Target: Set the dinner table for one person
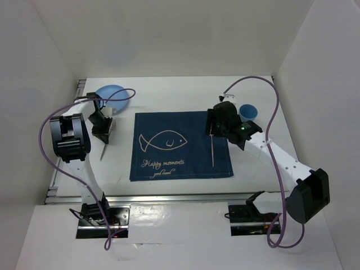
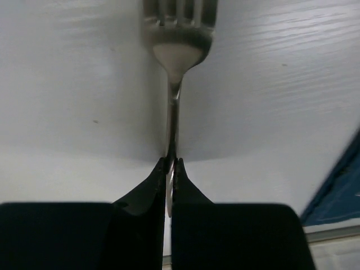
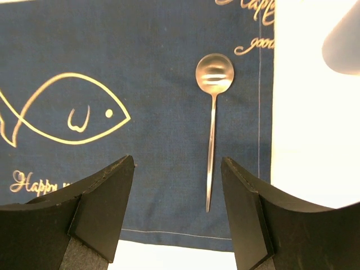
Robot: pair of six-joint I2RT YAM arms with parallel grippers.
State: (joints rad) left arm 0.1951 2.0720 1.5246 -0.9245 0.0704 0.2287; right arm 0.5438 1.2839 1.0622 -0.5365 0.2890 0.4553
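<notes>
**Setting for 1: spoon down, fork in hand**

Item 1, slim metal spoon [image 3: 214, 112]: lying on the right side of the navy fish-print cloth placemat [image 1: 180, 147], mid-way on the large white dinner table [image 1: 185, 93]; I count it done. Item 2, metal fork [image 2: 175, 84]: pinched by its handle in my left gripper [image 2: 171, 163], just left of the mat; not yet laid. Right gripper [image 3: 177, 163]: jaws apart, empty, above the spoon. Items 3 and 4, round blue dish [image 1: 114, 94], small blue cup [image 1: 248, 111]: far side, off the mat; I judge both pending.
</notes>
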